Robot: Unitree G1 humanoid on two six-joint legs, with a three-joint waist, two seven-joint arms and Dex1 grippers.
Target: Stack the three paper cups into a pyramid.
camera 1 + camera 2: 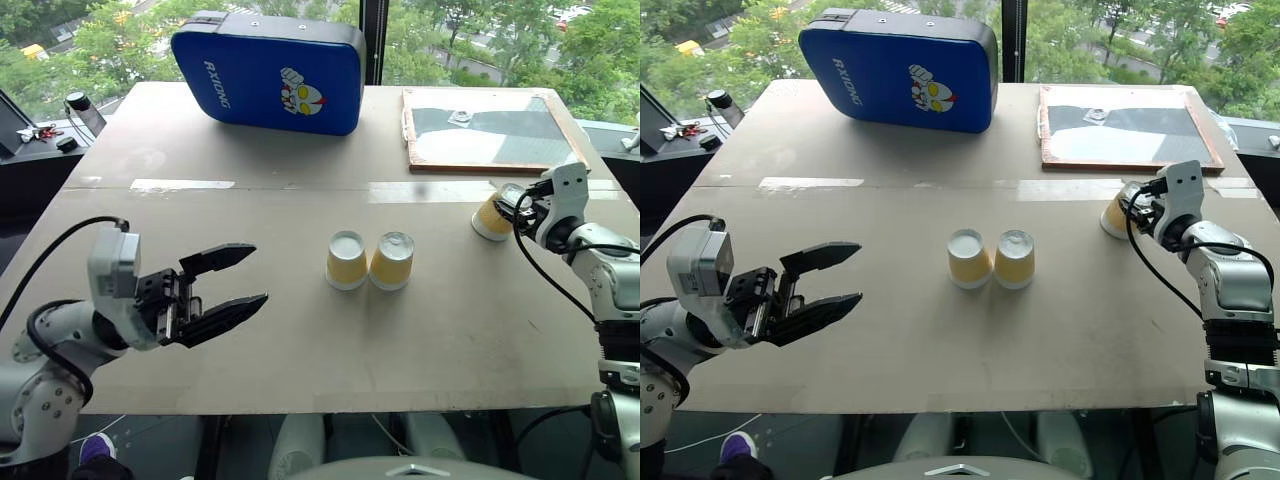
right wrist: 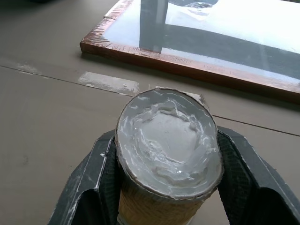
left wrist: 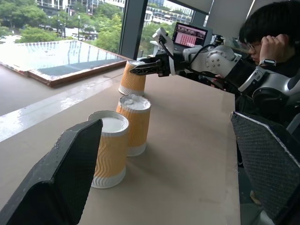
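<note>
Two of the paper cups (image 1: 346, 260) (image 1: 391, 261) stand upside down, side by side and touching, in the middle of the table (image 1: 300, 350). The third paper cup (image 1: 490, 218) stands upside down near the right edge, and my right gripper (image 1: 507, 207) is shut on it, one finger (image 2: 89, 183) on each side of its ribbed yellow wall. Well to the left of the pair and above the table, my left gripper (image 1: 257, 272) is open and holds nothing. Its wrist view shows the pair (image 3: 110, 147) close ahead and the gripped cup (image 3: 131, 78) beyond.
A blue padded case (image 1: 270, 70) lies at the table's far edge. A wood-framed board (image 1: 490, 130) lies at the far right, just behind the gripped cup. A person (image 3: 267, 42) sits beyond the table's right side, near a laptop (image 3: 190, 35). Small items (image 1: 45, 133) rest on a dark ledge at far left.
</note>
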